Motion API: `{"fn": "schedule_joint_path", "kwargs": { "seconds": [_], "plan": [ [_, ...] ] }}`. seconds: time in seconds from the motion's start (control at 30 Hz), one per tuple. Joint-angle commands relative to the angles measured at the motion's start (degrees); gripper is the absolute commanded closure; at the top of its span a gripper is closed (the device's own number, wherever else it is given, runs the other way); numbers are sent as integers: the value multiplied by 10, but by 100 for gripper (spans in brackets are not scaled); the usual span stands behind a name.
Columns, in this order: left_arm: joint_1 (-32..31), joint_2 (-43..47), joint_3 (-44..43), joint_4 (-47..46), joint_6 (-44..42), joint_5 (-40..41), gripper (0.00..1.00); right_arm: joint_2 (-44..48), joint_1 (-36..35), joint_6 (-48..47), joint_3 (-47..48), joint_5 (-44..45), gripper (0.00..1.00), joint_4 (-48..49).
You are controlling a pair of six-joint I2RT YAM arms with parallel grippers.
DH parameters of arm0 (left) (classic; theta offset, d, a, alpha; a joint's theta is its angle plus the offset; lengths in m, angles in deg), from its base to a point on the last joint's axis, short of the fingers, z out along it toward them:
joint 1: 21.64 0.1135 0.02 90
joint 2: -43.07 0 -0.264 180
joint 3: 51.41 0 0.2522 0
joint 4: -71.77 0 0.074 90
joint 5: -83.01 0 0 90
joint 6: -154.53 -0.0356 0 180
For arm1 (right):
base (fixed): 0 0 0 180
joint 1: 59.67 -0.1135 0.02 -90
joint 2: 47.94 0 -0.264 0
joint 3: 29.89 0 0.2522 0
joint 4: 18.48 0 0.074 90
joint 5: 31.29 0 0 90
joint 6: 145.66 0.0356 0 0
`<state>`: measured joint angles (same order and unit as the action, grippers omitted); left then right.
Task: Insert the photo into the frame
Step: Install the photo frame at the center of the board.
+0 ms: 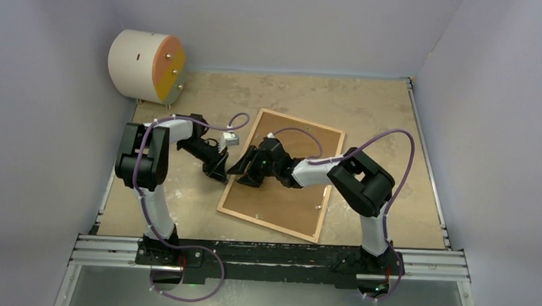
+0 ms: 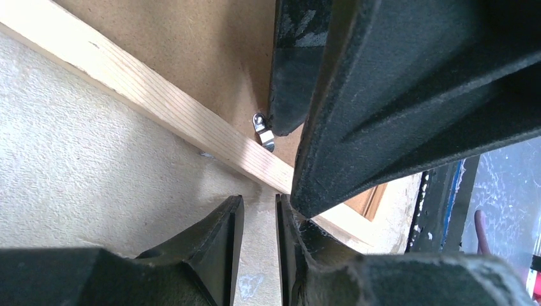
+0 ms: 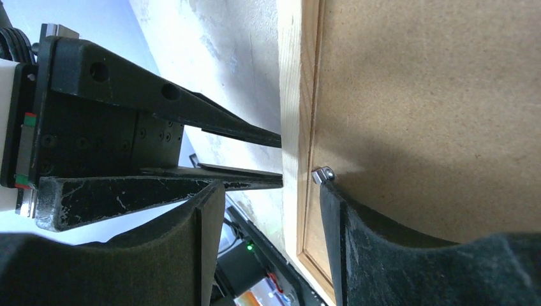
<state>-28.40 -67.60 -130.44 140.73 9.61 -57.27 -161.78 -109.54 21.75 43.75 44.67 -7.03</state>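
Room: pale lavender walls (image 1: 294,23) are closing in a beige, mottled table (image 1: 387,110) on three sides.
Frame: the frame (image 1: 303,122) is lying face down near the middle of the table, turned askew, with its light-wood rail (image 3: 293,95) bordering a brown panel.
Backing sheet: the fibreboard backing sheet (image 1: 287,202) is sitting inside the rails and facing up.
Metal tab: a small silver tab (image 3: 323,173) is sticking up from the backing sheet, just inside the frame's left rail.
Right gripper: the right gripper (image 3: 271,191) is reaching across the frame with its jaws standing apart, straddling that rail. One finger is meeting the tab and the other is hanging outside the wood.
Left gripper: the left gripper (image 2: 258,199) is sitting just outside the same rail, its fingers narrowly parted around nothing and its tips pointing at the wood.
Far corner: a cream drum (image 1: 137,64) with an orange face is lying well apart from the frame.
Near edge: a dark mounting beam (image 1: 271,253) is carrying both arm bases.
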Motion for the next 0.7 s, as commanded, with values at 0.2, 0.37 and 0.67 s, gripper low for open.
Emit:
{"fn": "schedule_joint_path", "kwargs": {
  "seconds": [0.2, 0.37, 0.67],
  "plan": [
    [-16, 4, 24, 0, -20, 3, 70, 3, -8, 56, -9, 109, 45, 35],
    [-23, 12, 28, -12, -9, 8, 70, 0, -10, 70, -2, 122, 46, 31],
    [-31, 10, 32, -14, -13, 8, 70, -6, -11, 101, 0, 133, 48, 42]
  ]
}}
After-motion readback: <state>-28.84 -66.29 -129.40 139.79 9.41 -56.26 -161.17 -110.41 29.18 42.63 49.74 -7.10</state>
